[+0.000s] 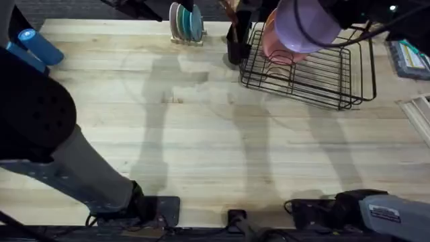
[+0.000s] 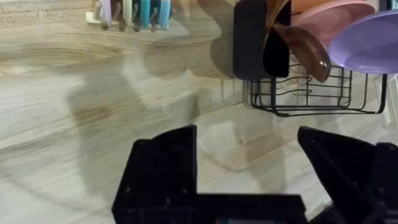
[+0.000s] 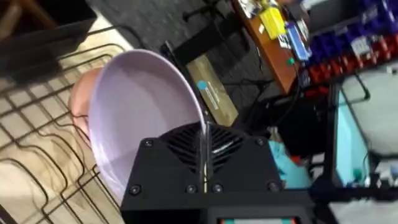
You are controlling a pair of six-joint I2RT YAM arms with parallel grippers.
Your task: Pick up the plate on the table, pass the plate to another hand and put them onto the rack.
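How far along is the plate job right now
Pickup and handover look done: the right gripper is shut on the plate, holding it over the rack, while the left gripper is open and empty above the table. In hand: carrying the plate above the rack, where a pink plate already stands. Left: lowering it into a slot and letting go.

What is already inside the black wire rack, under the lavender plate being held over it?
A pink plate stands in the rack, partly covered by the lavender plate held in the right gripper. Whatever sits behind those plates is hidden.
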